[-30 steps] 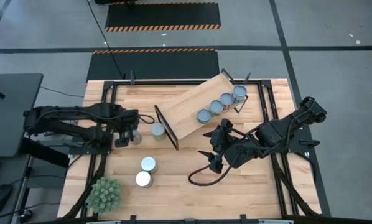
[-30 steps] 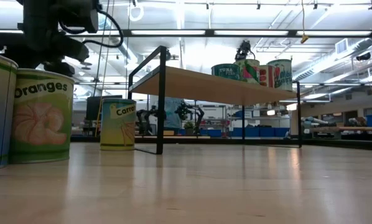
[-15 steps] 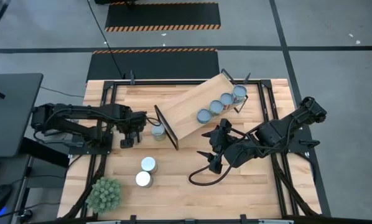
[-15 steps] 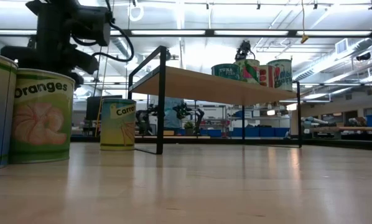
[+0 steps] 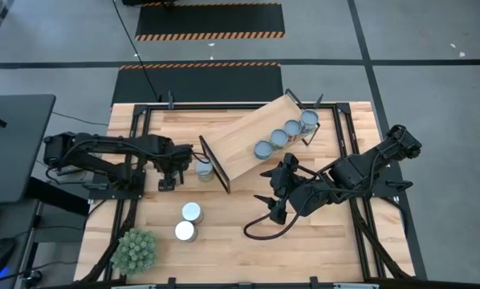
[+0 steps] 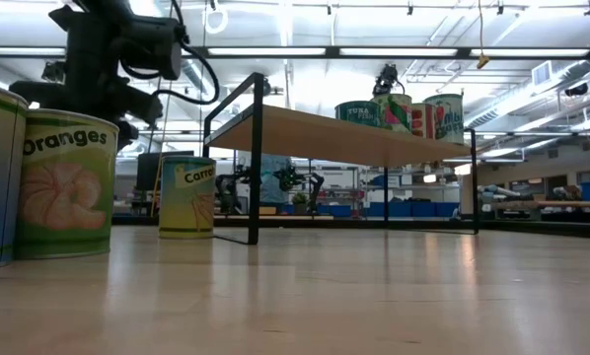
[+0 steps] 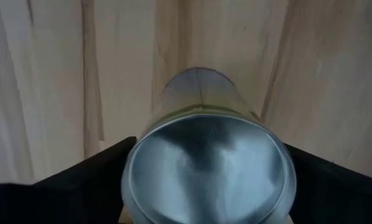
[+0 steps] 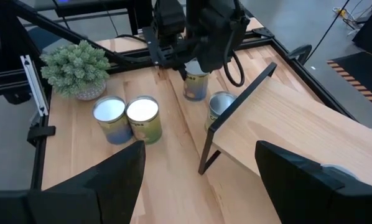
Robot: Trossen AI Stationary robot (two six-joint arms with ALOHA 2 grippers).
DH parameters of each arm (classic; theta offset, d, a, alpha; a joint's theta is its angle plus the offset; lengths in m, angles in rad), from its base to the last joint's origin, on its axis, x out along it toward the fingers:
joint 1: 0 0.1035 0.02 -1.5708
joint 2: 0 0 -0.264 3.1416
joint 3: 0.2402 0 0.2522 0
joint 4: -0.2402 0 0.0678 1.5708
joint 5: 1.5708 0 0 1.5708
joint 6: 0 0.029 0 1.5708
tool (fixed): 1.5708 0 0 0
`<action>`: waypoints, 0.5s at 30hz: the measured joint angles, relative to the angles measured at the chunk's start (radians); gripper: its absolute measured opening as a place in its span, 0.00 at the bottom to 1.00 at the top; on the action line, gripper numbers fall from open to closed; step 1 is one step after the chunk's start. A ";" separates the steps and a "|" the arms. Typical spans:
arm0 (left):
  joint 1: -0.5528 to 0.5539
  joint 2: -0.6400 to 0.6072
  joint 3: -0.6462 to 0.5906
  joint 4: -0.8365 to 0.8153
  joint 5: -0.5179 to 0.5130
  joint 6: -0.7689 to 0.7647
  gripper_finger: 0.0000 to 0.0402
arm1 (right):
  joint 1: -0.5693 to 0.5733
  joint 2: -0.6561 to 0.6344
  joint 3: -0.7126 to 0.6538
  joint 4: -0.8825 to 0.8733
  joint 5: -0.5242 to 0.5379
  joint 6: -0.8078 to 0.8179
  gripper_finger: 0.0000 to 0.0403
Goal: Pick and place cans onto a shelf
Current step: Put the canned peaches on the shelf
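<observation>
Your left tool (image 5: 169,171) sits over a can (image 7: 208,165) with a dull, smooth silver top, one dark finger on each side; whether they press its wall you cannot tell. It stands on the pale plank bench (image 5: 224,233), just beside another can (image 5: 203,168) at the black end frame of the light-wood shelf (image 5: 244,143). Four cans (image 5: 286,136) line the shelf's far end; one label reads "TUNA". Two more cans (image 5: 188,222), one labelled "Oranges", stand near the spiky plant (image 5: 135,250). Your right tool (image 5: 270,207) waits with fingers apart over clear bench beside the shelf.
</observation>
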 joint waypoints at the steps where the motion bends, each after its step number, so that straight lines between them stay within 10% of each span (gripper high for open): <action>1: 0.000 0.002 0.000 0.001 0.000 -0.001 0.84 | 0.000 0.000 0.000 -0.001 0.000 0.000 0.77; 15: 0.070 0.006 0.206 -0.261 -0.001 -0.082 0.78 | -0.025 -0.008 0.000 -0.016 -0.004 -0.052 0.77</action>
